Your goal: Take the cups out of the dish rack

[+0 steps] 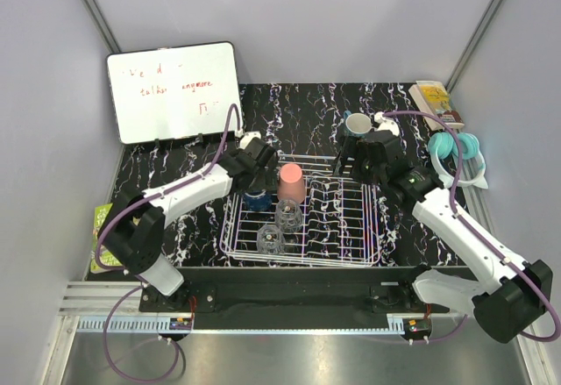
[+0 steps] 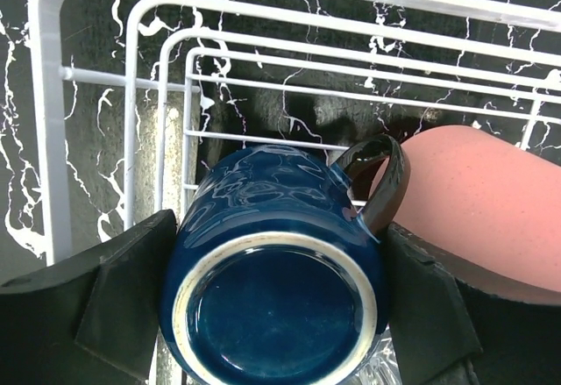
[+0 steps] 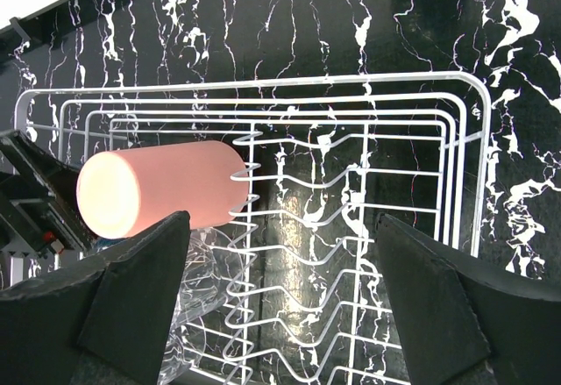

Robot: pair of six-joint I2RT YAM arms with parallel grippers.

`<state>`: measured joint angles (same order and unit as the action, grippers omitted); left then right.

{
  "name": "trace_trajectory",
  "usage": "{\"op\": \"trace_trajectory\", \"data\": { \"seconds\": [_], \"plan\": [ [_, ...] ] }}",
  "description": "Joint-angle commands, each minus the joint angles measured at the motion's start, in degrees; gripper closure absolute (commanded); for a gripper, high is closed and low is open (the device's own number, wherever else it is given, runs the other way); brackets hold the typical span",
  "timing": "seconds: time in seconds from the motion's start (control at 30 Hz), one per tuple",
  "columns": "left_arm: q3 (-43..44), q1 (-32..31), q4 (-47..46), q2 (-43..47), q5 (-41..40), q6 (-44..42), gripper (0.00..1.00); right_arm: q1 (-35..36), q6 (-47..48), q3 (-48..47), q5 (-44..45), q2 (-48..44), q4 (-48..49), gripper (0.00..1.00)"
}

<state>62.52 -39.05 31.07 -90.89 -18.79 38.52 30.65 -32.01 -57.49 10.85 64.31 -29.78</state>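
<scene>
The white wire dish rack [image 1: 351, 255] lies mid-table. My left gripper [image 1: 255, 179] is shut on the dark blue cup [image 1: 256, 198] at the rack's back left. In the left wrist view the cup [image 2: 272, 297] stands upside down with its base towards the camera, between both fingers of the left gripper [image 2: 280, 267]. The salmon-pink tumbler [image 1: 292, 183] stands inverted right beside it [image 2: 491, 210]. Two clear glasses [image 1: 288, 216] [image 1: 270, 242] sit in front. My right gripper [image 1: 355, 161] hangs open and empty over the rack's back right [image 3: 280, 271]. The teal mug [image 1: 357, 125] stands on the table behind the rack.
A whiteboard [image 1: 173, 91] leans at the back left. Teal headphones [image 1: 456, 153] and a small box [image 1: 434, 97] lie at the right edge. A green packet [image 1: 103, 236] lies at the left edge. Grey walls close in the sides and back.
</scene>
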Motion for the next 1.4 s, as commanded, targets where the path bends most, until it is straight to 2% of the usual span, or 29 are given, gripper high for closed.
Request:
{"op": "trace_trajectory", "data": {
  "seconds": [0.0,0.37,0.53,0.77,0.8,0.9,1.1,1.23,1.37],
  "plan": [
    [1.20,0.20,4.17,4.75,-2.57,-0.55,1.00,0.46,-0.51,-0.16,-0.39,-1.74,2.27,0.07],
    [12.17,0.20,11.64,15.12,-3.01,-4.51,1.00,0.46,0.46,-0.34,-3.46,-4.02,2.53,0.07],
    [13.42,0.29,8.93,20.57,2.34,-4.95,1.00,0.46,0.19,0.89,-8.81,-4.98,4.72,0.07],
    [1.04,0.90,-11.44,32.08,14.20,-4.16,1.00,0.46,-2.88,4.67,-15.94,-9.55,12.63,0.11],
    [-0.54,1.25,-17.13,34.62,17.52,-3.29,1.00,0.46,-3.41,4.85,-17.08,-10.52,14.38,0.16],
    [-5.30,2.39,-25.32,36.83,22.98,-0.83,1.00,0.46,-6.04,5.46,-21.65,-12.36,18.33,0.21],
    [-10.66,6.43,-40.72,35.18,35.55,7.07,1.00,0.46,-10.61,7.31,-32.19,-14.21,27.12,0.22],
    [-12.51,7.58,-48.02,32.71,39.52,10.78,1.00,0.46,-13.59,10.46,-38.87,-15.27,33.99,0.21],
    [-12.95,8.64,-55.04,29.90,43.64,14.81,1.00,0.46,-15.27,12.58,-41.43,-16.32,38.47,0.21]
  ]
}}
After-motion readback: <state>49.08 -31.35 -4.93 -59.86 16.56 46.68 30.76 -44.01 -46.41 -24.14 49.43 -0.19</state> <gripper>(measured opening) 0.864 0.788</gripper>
